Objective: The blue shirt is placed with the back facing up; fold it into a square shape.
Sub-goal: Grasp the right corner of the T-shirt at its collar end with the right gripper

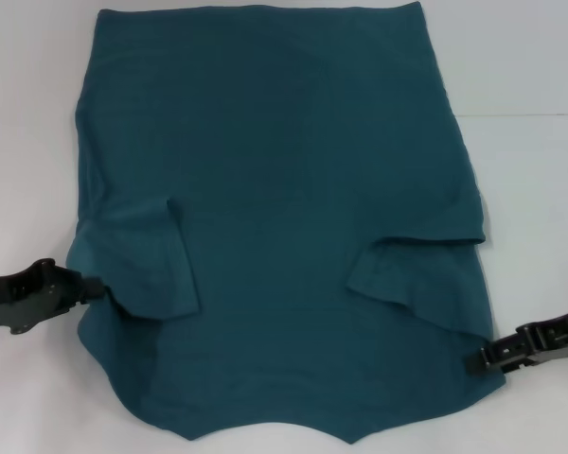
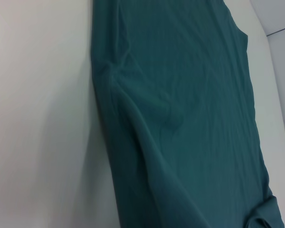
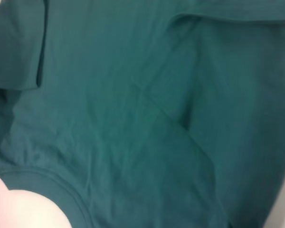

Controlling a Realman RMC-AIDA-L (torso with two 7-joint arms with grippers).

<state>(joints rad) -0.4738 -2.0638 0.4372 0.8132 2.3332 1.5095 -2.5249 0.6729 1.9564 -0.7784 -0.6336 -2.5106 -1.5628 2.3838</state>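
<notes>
Plain teal-blue shirt (image 1: 284,189), white table (image 1: 540,66)

Shirt (image 1: 275,170): spread flat on table (image 1: 28,113), sleeves folded inward over the body
Left gripper (image 1: 93,288): at the shirt's left edge
Right gripper (image 1: 475,360): at the shirt's right edge, nearer the robot

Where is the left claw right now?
In the head view, the left claw sits low on the robot's left, at the blue shirt's edge beside the folded-in sleeve.
</notes>
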